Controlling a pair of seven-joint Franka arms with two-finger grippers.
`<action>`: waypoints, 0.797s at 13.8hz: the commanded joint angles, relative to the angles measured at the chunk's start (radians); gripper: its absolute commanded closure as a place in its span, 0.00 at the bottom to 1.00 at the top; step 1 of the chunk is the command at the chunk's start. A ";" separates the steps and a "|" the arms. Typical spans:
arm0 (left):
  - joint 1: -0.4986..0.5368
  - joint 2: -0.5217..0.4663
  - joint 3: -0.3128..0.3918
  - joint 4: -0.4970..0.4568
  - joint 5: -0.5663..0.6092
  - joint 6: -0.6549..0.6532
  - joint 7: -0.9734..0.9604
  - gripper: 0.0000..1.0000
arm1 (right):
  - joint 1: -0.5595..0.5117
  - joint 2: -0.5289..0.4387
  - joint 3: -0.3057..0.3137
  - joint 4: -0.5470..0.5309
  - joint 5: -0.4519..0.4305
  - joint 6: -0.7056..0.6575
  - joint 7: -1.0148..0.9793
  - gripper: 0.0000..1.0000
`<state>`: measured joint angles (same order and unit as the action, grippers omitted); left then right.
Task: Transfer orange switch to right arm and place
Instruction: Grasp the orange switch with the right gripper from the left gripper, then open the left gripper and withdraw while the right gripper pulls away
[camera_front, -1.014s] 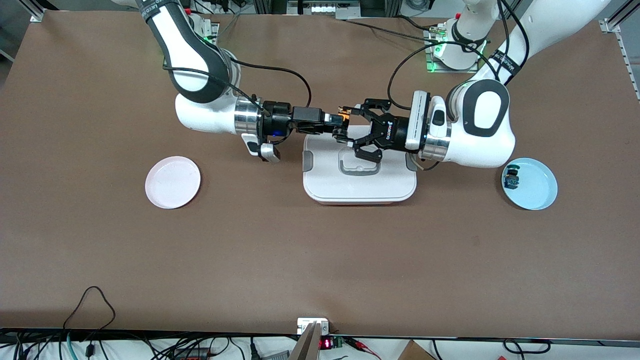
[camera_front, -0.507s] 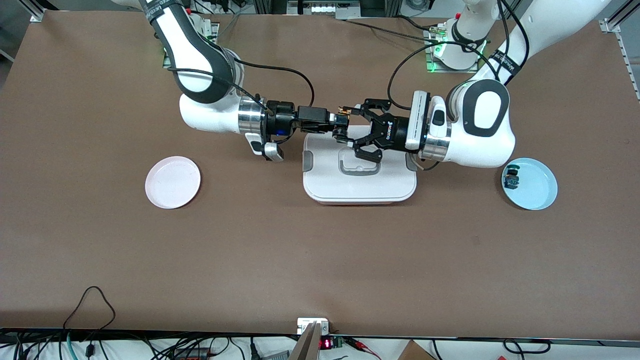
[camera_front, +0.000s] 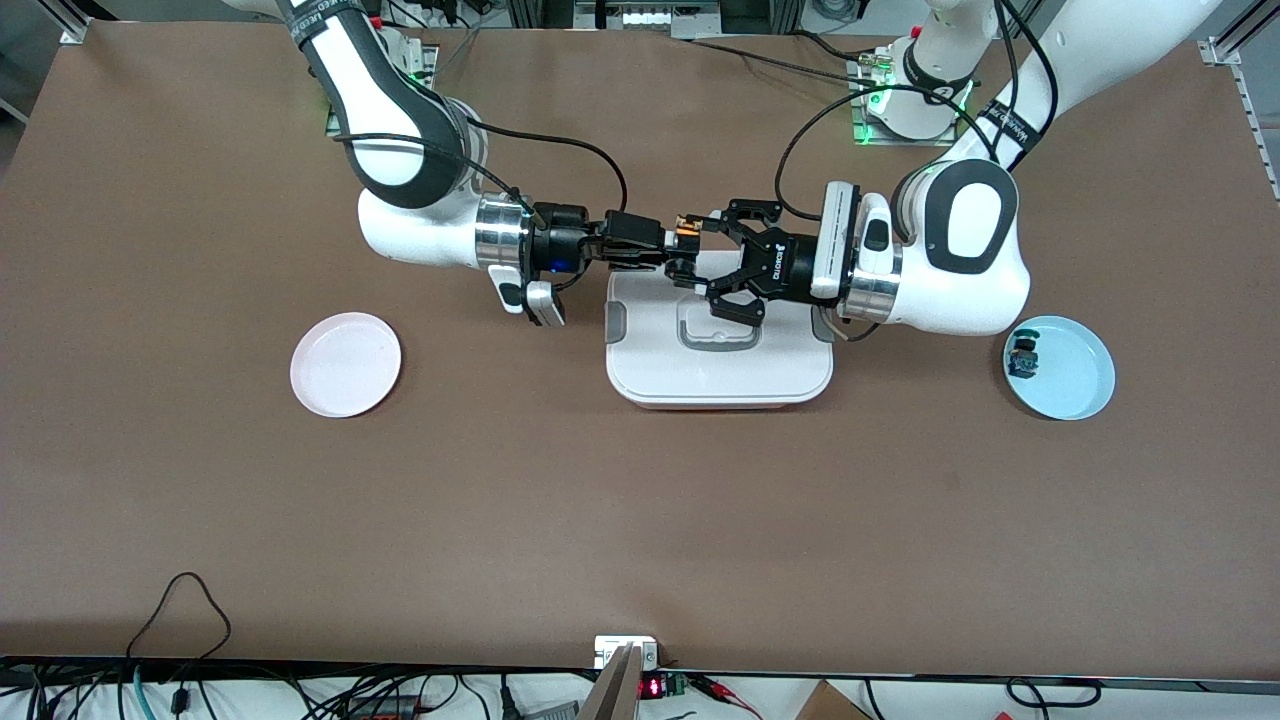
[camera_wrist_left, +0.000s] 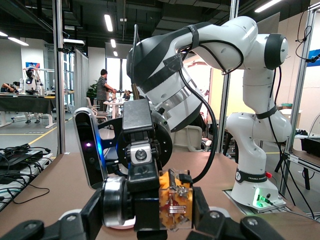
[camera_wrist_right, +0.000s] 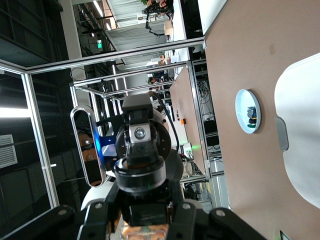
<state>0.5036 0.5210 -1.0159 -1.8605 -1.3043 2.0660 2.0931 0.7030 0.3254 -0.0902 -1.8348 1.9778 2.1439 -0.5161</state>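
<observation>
The orange switch (camera_front: 686, 238) hangs in the air over the edge of the white lidded box (camera_front: 720, 370) that is farther from the front camera. My left gripper (camera_front: 690, 243), the claw-like one, is shut on it. In the left wrist view the switch's orange block with metal contacts (camera_wrist_left: 176, 205) sits between my left gripper's fingers (camera_wrist_left: 197, 207). My right gripper (camera_front: 662, 242), slim and black, points straight at the left gripper and reaches the switch's free end. It faces the camera in the left wrist view (camera_wrist_left: 140, 165). A strip of the orange switch shows in the right wrist view (camera_wrist_right: 145, 233).
A pink plate (camera_front: 345, 364) lies toward the right arm's end of the table. A light blue plate (camera_front: 1075, 385) toward the left arm's end holds the small part with a blue-green cap (camera_front: 1022, 357). The box has a handle on its lid (camera_front: 718, 335).
My right gripper has moved toward the left gripper and closed the gap up to the switch. The left gripper and the switch have stayed in place.
</observation>
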 joint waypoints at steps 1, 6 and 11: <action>0.003 0.004 -0.009 0.000 -0.042 0.006 0.022 0.89 | 0.007 0.012 -0.003 0.009 0.013 0.008 -0.042 0.99; 0.013 0.005 -0.007 0.006 -0.049 -0.007 0.016 0.00 | 0.007 0.020 -0.003 0.012 0.007 0.010 -0.044 1.00; 0.128 0.010 0.008 0.012 -0.033 -0.177 0.008 0.00 | 0.000 0.011 -0.009 0.008 0.004 0.008 -0.048 1.00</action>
<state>0.5861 0.5210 -1.0059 -1.8562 -1.3212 1.9535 2.0937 0.7034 0.3416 -0.0952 -1.8344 1.9772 2.1475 -0.5483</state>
